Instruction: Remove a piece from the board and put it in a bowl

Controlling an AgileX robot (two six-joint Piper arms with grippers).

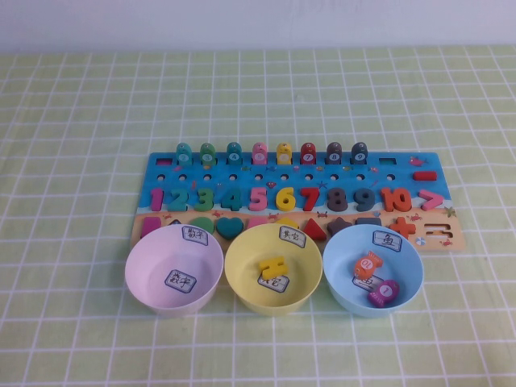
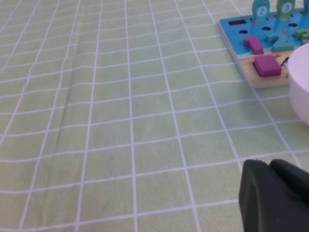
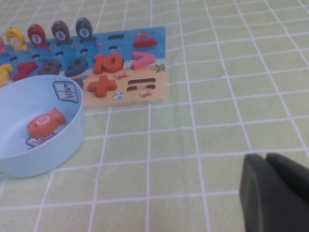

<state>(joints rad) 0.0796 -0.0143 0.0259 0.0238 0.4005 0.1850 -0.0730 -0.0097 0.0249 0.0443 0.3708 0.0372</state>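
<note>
The left pincer (image 2: 282,193) hangs low over bare cloth near the table's left edge, short of the board's left end; only dark fingertips show in the left wrist view, lying close together with barely a slit between, so it looks closed on nothing. The right pincer (image 3: 285,193) sits likewise near the right edge, fingertips close together and empty, beyond the light blue plastic bowl (image 3: 36,130). Neither arm shows in the high view.

The small flat dark-teal number "4" (image 1: 232,198) lies seated in the digit row of the rectangular blue puzzle board with its sandy-tan strip (image 1: 161,165), which is set mid-table. The pale pink-lilac round plastic bowl with white labels (image 1: 137,266) stands at the board's near edge, toward the table's front left.

The task seems already under way. The next move likely calls for one arm to reach over the bowls, part its fingers and straddle the thin "4" without nudging the green "3" (image 1: 204,198) beside it.
</note>
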